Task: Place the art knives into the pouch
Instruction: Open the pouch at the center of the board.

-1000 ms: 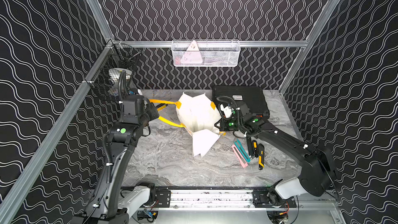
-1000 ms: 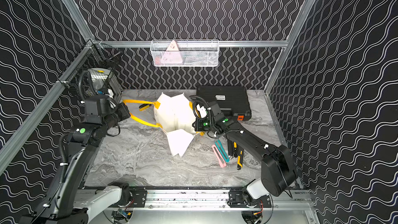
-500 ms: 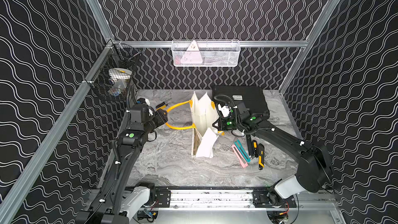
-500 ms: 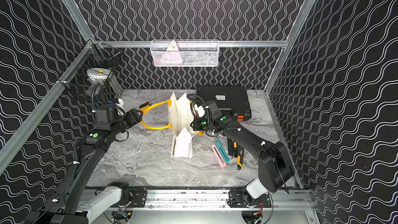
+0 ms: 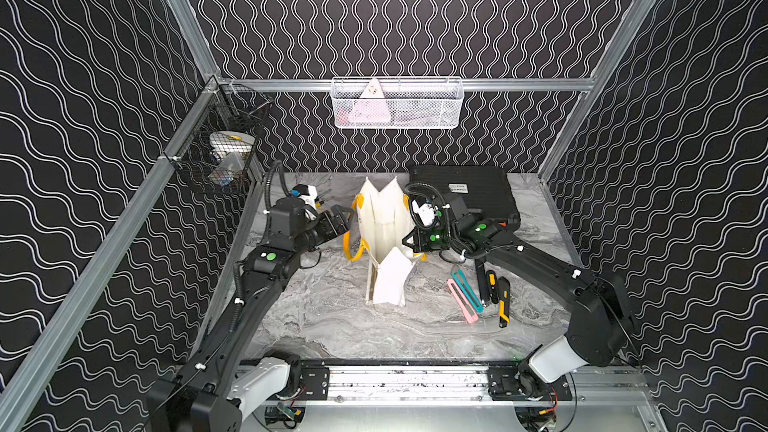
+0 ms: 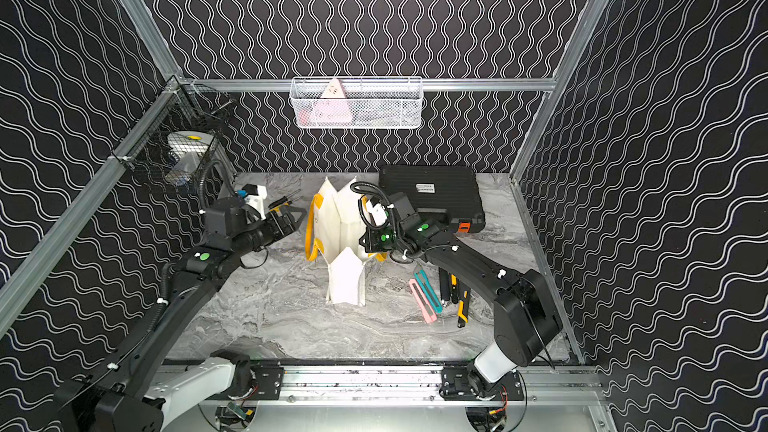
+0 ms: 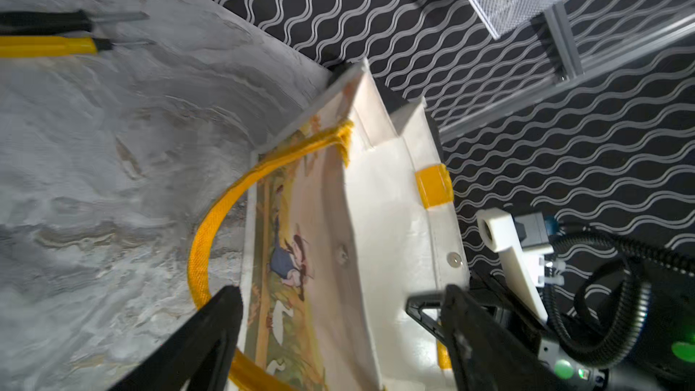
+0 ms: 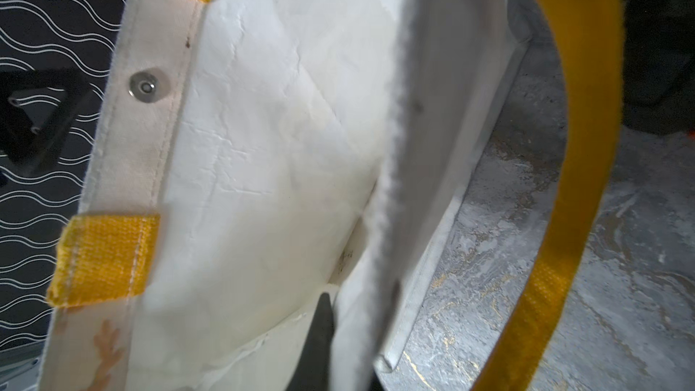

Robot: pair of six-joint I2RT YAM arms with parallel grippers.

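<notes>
Two sets of jaws flank the pouch (image 5: 384, 222), which stands upright, mouth open, at mid-surface (image 5: 332, 326). My right jaws are pressed together on its rim, pinching the wall opposite the printed face. My left jaws are spread, just beside that printed face. Several knives (image 5: 467, 292) lie flat toward the right edge; which one is the art knife I cannot tell.

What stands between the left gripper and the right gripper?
The pouch stands upright between them, as both top views show. The left gripper is open beside its printed face; the right gripper is shut on its other wall.
</notes>
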